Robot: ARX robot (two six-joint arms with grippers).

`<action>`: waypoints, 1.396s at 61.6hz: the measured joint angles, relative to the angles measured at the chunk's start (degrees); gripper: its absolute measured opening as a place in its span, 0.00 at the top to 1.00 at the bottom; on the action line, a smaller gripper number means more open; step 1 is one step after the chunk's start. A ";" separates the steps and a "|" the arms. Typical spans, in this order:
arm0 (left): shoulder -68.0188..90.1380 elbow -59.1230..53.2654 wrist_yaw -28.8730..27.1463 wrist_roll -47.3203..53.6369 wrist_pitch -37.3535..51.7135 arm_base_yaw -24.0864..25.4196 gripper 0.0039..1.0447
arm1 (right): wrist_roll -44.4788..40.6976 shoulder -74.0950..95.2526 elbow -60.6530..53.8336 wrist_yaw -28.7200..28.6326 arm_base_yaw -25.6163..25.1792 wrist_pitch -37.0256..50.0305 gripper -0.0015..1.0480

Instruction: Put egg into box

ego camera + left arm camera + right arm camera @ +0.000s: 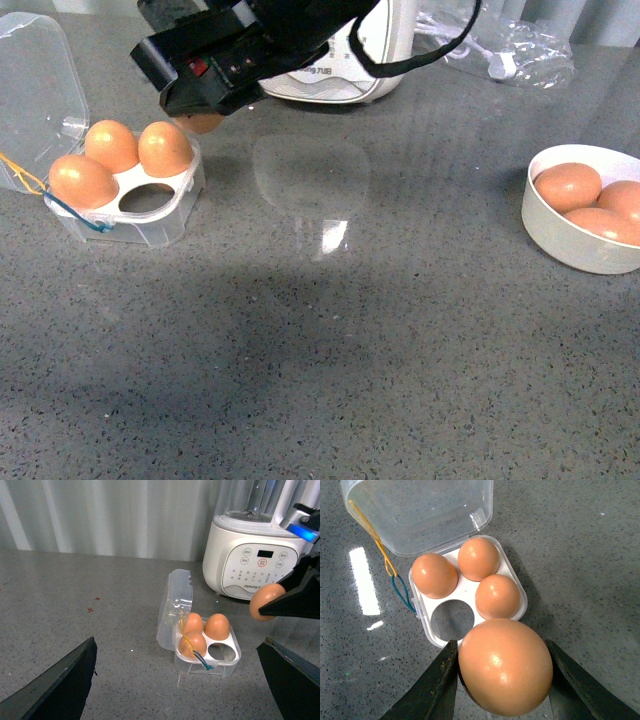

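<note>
- Three stored eggs point(112, 145) fill the box point(150, 230) at 9 o'clock on the counter point(350, 380). Its one empty slot point(148, 198) is at the tray's 4 o'clock, the clear lid point(40, 90) stands open toward 10 o'clock, and yellow and blue bands point(85, 220) trail off the near corner.
- Left jaws, seen from the left wrist, are spread wide with nothing between them.
- Right jaws are clamped on the egg point(506, 666), raised off the counter at the box's 1 o'clock and not touching it.
- One white blender point(340, 70) stands at 12 o'clock.
- One white bowl point(570, 250) at 3 o'clock holds three more eggs point(567, 187).
</note>
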 joint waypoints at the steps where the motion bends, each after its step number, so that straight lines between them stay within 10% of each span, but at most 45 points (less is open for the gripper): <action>1: 0.00 0.00 0.00 0.00 0.00 0.00 0.06 | 0.00 0.48 0.39 -0.26 0.24 -0.04 0.59; 41: 0.00 0.00 0.00 0.00 0.00 0.00 0.06 | 0.31 6.67 4.50 -0.28 4.55 -1.55 0.59; 63: 0.00 0.00 0.00 0.00 0.00 0.00 0.06 | 1.53 6.75 4.85 -0.55 4.20 -0.66 0.07; 86: 0.00 0.00 0.00 0.00 0.00 0.00 0.06 | 13.88 -3.21 -1.99 4.90 -1.07 9.01 0.07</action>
